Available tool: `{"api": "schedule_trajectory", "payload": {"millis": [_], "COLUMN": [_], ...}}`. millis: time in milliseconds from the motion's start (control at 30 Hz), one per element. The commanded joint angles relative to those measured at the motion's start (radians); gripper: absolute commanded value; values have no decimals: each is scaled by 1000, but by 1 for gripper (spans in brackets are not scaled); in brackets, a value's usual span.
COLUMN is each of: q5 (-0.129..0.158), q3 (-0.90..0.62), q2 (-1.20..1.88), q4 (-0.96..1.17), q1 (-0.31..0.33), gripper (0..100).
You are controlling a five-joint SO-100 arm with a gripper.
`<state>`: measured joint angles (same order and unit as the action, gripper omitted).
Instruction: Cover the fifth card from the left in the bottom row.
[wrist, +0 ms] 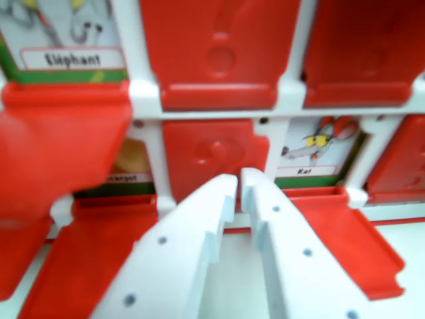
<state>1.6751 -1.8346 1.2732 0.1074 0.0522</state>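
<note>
**White fingers at a shut red flap, Rat card uncovered beside it**

The white plastic gripper (238, 189) reaches up from the lower edge of the wrist view, its two fingers (199, 226) drawn narrow with only a thin slit between the tips and nothing held. The tips sit against the bottom edge of a raised red plastic flap (211, 156) that covers its slot in the white plastic game frame (147, 100).

Just to the wrist view's right of that flap, the next slot holds a green-bordered picture card labelled Rat (312, 156); its own red flap (339, 229) lies folded down flat below it. To the flap's left, a card with a blurred label (126, 169) shows, partly hidden. Above and left, a slot holds the Elephant card (70, 46). The two slots directly above are covered by upright red flaps (219, 53). A pale tabletop (405, 232) shows at lower right.
</note>
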Motion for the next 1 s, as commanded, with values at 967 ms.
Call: {"api": "schedule_trajectory", "payload": {"millis": [967], "q5": [14], "q3": [-591], "q2": [1710], "q4": [781], "q1": [20], "gripper": [0]}}
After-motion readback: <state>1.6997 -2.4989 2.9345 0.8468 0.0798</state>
